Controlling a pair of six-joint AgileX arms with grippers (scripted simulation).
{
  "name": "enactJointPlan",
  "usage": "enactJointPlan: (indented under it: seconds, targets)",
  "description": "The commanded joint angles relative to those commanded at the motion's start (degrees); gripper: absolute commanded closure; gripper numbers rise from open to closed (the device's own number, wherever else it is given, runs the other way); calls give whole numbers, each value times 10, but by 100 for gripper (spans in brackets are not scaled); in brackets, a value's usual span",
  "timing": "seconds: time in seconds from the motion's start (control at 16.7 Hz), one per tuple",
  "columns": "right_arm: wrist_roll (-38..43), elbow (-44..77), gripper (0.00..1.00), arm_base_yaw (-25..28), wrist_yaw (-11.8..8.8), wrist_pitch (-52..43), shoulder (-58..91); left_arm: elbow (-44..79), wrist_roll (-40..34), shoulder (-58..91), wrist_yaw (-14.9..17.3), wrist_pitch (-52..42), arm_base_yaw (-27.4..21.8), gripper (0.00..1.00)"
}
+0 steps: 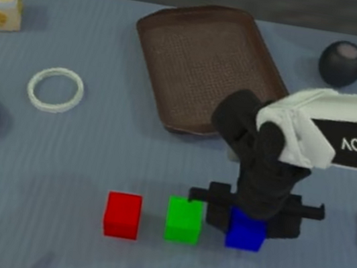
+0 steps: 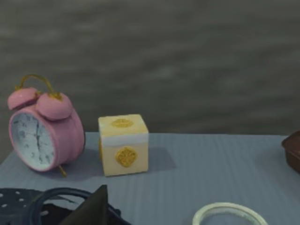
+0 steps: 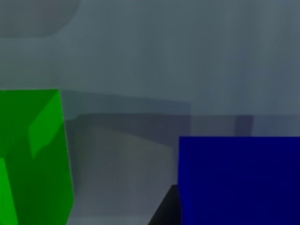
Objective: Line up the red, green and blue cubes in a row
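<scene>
Cubes sit in a row along the lower middle of the top view: the red cube at the left, the green cube beside it with a gap, and the blue cube just right of the green one, all 3 on the counter. The right pincer hangs directly over the blue cube, its black body hiding the cube's upper part, so whether it is clenched on the cube or released I cannot tell. Above the row lies a brown tray, with a white ring at the left and a cream block in the upper left corner. The left arm is parked at the lower left edge of the frame.

From the left wrist view only bystanders show: a pink alarm clock, the cream block, and part of the white ring (no cube appears here, and of the left pincer just a dark fingertip is seen at the bottom edge).

Close up, the right wrist view shows the green cube's face and the blue cube's face apart, with bare counter between them.

Judging by this, the step in hand is placing the blue cube, the last of the 3. Next would be letting go if needed and lifting straight up without nudging it.
</scene>
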Motion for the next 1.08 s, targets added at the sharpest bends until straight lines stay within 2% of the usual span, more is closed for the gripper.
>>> enactJointPlan:
  seconds: [0.18, 0.96, 1.08]
  targets:
    - [0, 0, 100, 0, 0, 0, 0, 0, 0, 0, 0, 0, 0, 0]
    - [0, 0, 2, 0, 0, 0, 0, 0, 0, 0, 0, 0, 0, 0]
    - [0, 0, 0, 0, 0, 0, 0, 0, 0, 0, 0, 0, 0, 0]
